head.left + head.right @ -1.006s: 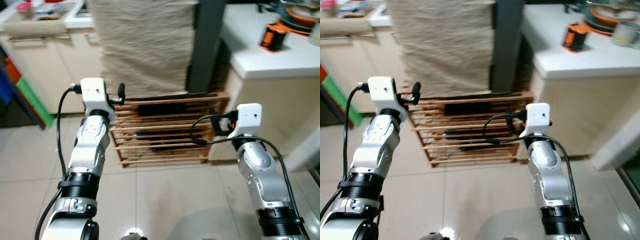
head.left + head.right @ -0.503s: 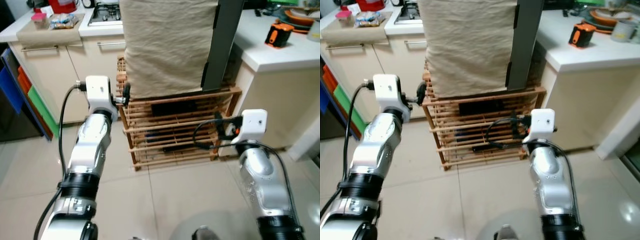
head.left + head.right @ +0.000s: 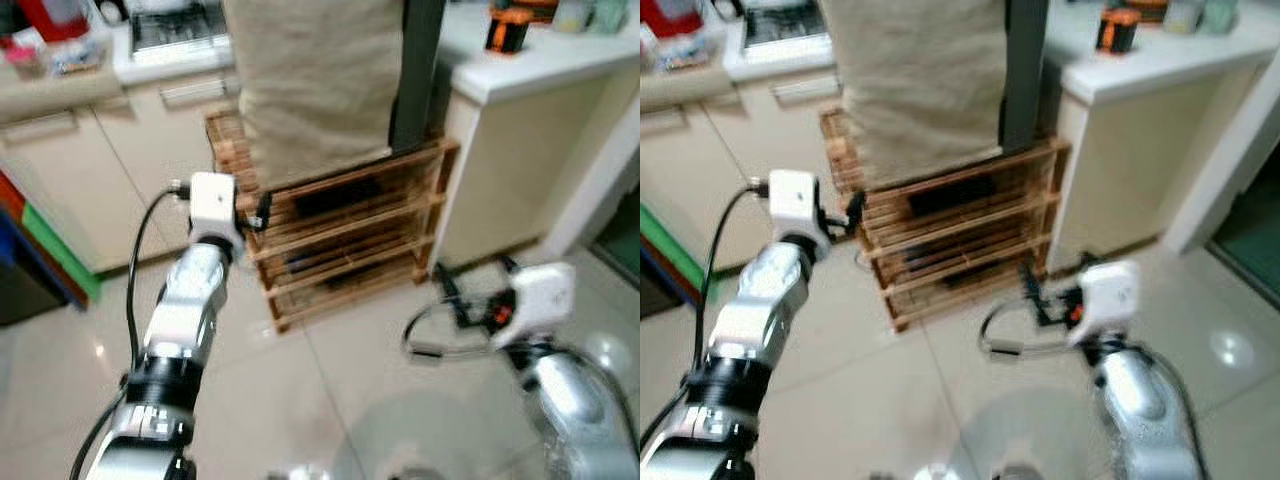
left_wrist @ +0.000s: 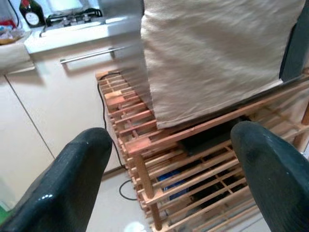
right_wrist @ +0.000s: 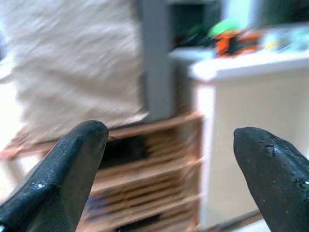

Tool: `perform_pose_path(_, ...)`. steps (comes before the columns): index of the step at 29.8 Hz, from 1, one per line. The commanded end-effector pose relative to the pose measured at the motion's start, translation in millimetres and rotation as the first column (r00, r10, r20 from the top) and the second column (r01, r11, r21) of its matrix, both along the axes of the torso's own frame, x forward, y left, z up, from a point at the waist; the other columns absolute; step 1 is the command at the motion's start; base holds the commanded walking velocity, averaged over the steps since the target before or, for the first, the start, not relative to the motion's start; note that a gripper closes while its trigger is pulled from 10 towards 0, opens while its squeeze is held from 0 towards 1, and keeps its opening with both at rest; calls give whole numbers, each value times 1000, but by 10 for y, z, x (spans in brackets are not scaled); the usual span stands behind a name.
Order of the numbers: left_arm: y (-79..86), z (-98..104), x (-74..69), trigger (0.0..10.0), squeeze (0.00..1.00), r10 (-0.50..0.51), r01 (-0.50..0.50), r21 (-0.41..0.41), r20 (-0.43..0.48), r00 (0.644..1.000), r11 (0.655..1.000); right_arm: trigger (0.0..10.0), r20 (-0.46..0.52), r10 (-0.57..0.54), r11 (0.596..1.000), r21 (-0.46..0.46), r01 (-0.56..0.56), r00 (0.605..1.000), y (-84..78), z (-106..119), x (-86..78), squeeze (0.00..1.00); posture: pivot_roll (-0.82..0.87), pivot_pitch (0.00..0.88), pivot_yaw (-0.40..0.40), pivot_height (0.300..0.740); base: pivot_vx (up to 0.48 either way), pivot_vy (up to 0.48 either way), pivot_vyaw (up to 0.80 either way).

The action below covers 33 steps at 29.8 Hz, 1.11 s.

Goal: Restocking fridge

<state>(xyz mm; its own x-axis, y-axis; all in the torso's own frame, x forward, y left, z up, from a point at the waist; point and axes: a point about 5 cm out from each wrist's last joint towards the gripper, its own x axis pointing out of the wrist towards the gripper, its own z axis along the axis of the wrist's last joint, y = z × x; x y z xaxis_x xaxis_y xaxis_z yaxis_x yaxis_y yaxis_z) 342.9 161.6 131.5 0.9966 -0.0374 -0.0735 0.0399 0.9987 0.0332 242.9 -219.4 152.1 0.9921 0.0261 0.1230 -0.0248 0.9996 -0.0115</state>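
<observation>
With both the left gripper [image 4: 169, 183] and right gripper [image 5: 169, 169] released and empty, walking on risks striking the wooden rack [image 3: 350, 235] at frame centre.

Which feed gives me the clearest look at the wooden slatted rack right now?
The left wrist view: the wooden rack is close and sharp between the open left gripper, slats and shelves distinct. Both eye views show the whole rack, smaller and blurred. The right wrist view shows it blurred, partly behind the right gripper.

Wooden slatted rack [image 3: 960, 235] on tiled floor [image 3: 890, 390], beige cloth [image 3: 920, 85] above, white counter [image 3: 1150, 65] alongside.
</observation>
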Motion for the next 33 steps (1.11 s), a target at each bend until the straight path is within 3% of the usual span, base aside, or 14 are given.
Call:
perform_pose_path(1, -45, 66, 36, 10000, 0, -8, 8, -6, 24, 1000, 1000, 10000, -19, -9, 1000, 29, 9, 1000, -15, -31, -7, 0, -257, 14, 123, 716, 480, 0, 0)
perform_pose_path(10, 53, 61, 34, 10000, 0, 51, -49, -50, 36, 998, 998, 10000, -40, -4, 1000, 28, 6, 999, 52, -40, 26, 0, -244, 11, 104, 716, 455, 0, 0)
perform_pose_path(19, 130, 123, 71, 10000, 0, 58, -55, -55, 61, 996, 997, 10000, -55, -45, 998, 40, 47, 997, 65, -97, 93, 0, -230, 9, 102, 716, 362, 312, 0)
perform_pose_path(27, -168, 239, -67, 10000, 0, -89, 114, -143, 173, 981, 983, 10000, -89, -12, 999, 40, 15, 996, 157, -166, 159, 0, -221, 3, 90, 716, 35, 458, -537)
perform_pose_path(33, -165, 299, -76, 10000, 0, -102, 126, -115, 199, 975, 985, 10000, -93, 5, 999, 39, -1, 996, 192, -187, 190, 0, -211, 1, 82, 716, 0, 470, -675)
